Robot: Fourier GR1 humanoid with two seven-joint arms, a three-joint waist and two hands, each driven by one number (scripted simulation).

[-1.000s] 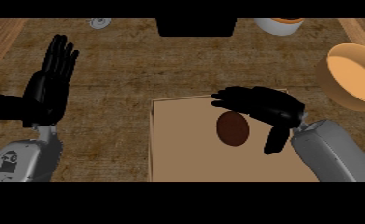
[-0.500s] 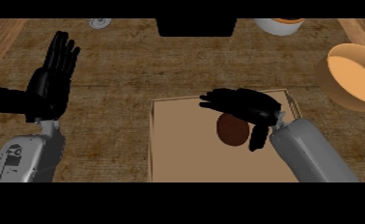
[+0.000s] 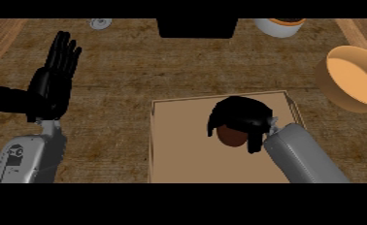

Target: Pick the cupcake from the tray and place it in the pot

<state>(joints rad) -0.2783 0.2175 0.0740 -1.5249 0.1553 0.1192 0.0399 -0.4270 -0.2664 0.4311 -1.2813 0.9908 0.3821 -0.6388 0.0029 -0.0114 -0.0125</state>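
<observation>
One cupcake (image 3: 231,135) beneath curled right hand (image 3: 240,115)

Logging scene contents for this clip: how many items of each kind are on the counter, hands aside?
Tray: 1
Cupcake, under the right hand: 1
Pot, at the right edge: 1
White cup, far edge: 1
Small grey object, far edge, too small to identify: 1
Black block, far edge: 1
Total: 6
</observation>
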